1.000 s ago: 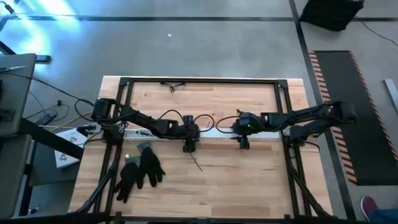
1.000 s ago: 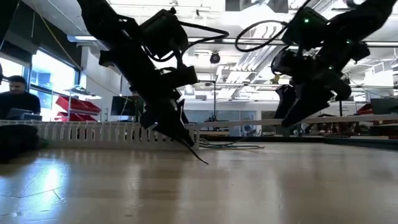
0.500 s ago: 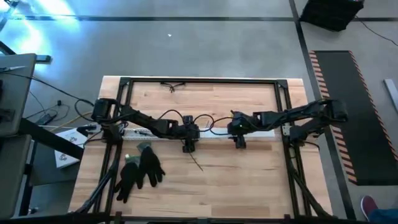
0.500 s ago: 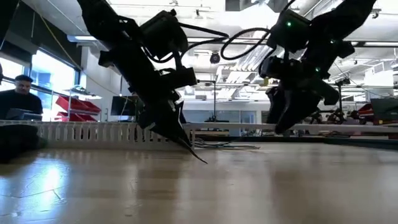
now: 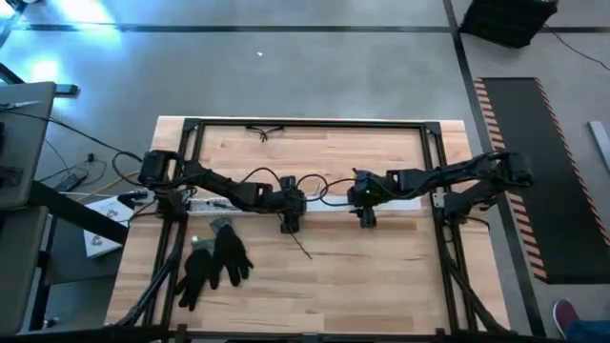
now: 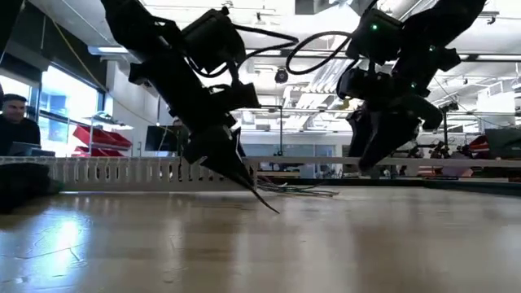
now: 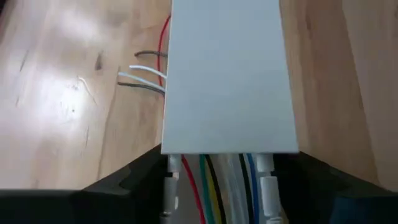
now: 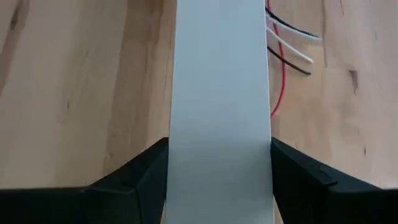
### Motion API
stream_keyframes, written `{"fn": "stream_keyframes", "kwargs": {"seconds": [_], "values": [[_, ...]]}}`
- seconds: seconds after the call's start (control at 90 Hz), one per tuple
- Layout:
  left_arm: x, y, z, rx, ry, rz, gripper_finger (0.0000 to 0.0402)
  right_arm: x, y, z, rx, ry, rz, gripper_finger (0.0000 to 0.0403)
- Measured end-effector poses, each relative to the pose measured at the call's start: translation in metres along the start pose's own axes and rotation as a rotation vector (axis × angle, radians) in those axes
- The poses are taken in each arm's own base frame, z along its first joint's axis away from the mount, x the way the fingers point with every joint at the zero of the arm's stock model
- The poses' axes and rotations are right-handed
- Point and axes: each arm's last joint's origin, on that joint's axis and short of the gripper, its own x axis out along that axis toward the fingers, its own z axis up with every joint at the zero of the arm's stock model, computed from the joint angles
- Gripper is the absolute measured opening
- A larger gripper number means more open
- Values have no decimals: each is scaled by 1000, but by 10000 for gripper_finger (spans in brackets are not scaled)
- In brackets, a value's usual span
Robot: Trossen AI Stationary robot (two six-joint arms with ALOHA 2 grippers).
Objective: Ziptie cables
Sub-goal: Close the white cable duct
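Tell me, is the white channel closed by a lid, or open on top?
Partly closed: a smooth white cover hides the inside up to the left gripper, where the top is open. The cables show through the open top there, and loose ends stick out beside the cover.

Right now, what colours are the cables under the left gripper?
Red, green, black, yellow, blue and pale ones: the cables show best in the left wrist view, between the left gripper fingers.

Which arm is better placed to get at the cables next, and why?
Probably left. The left tool sits at the white channel's open end, with the cables exposed right there; the right tool is over covered channel.
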Motion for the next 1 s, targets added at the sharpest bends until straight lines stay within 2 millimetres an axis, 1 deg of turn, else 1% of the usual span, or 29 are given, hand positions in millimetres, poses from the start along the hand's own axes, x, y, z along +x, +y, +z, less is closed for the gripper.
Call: {"fn": "stream_keyframes", "kwargs": {"seconds": [0.244, 0.489, 0.6, 0.733, 0.867, 1.0], "values": [[0, -1, 0, -10, -5, -46, 267, 0, 0, -1, 0, 6, 4, 209], [-1, 0, 4, -29, 5, -45, 285, 3, 1, -1, 21, 14, 19, 209], [-4, 2, 11, -23, 45, -57, 289, 4, 1, -2, 24, 18, 20, 209], [-9, 2, 17, -24, 114, -112, 290, 5, 1, -2, 24, 21, 24, 209], [-16, 2, 19, 4, 216, -128, 290, 5, 1, -2, 24, 22, 24, 209], [-20, 1, 19, 22, 271, -136, 290, 5, 1, -2, 24, 23, 25, 209]]}}
